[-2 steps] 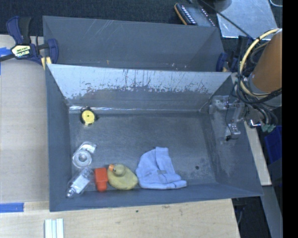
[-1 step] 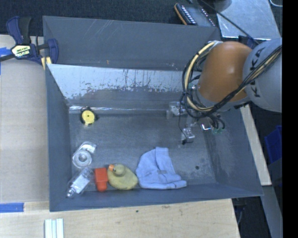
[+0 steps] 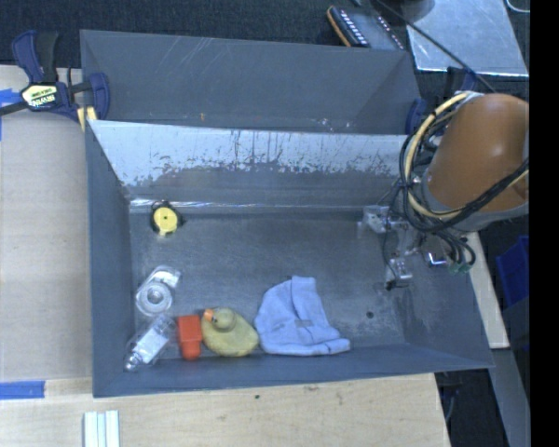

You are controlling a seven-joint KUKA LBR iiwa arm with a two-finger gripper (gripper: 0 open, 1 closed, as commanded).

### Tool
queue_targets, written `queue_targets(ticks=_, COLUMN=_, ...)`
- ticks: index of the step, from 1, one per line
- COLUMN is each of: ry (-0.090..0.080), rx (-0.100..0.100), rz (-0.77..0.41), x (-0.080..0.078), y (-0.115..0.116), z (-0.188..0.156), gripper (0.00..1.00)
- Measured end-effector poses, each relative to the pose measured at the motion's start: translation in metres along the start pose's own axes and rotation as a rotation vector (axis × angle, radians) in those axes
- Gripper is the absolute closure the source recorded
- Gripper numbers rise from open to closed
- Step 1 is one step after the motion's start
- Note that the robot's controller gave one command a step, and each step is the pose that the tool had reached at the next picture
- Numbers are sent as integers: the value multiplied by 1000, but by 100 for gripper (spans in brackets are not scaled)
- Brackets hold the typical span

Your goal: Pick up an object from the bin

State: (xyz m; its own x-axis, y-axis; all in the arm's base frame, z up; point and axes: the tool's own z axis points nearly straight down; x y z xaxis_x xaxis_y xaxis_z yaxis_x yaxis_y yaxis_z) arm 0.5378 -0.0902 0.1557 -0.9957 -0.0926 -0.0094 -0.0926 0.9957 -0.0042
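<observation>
Gripper (image 3: 398, 276) hangs over bare bin floor (image 3: 261, 240) near the crumpled blue cloth (image 3: 298, 322)

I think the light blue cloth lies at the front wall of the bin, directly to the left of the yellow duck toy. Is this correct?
Not quite. The camera view shows the light blue cloth at the front wall of the bin, but directly to the right of the yellow duck toy, not to its left.
</observation>
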Motion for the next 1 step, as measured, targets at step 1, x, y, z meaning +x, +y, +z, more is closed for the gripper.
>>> queue_targets(ticks=1, ry=-5, rx=-3, rz=-206, x=-20, y=88, z=81, gripper=0)
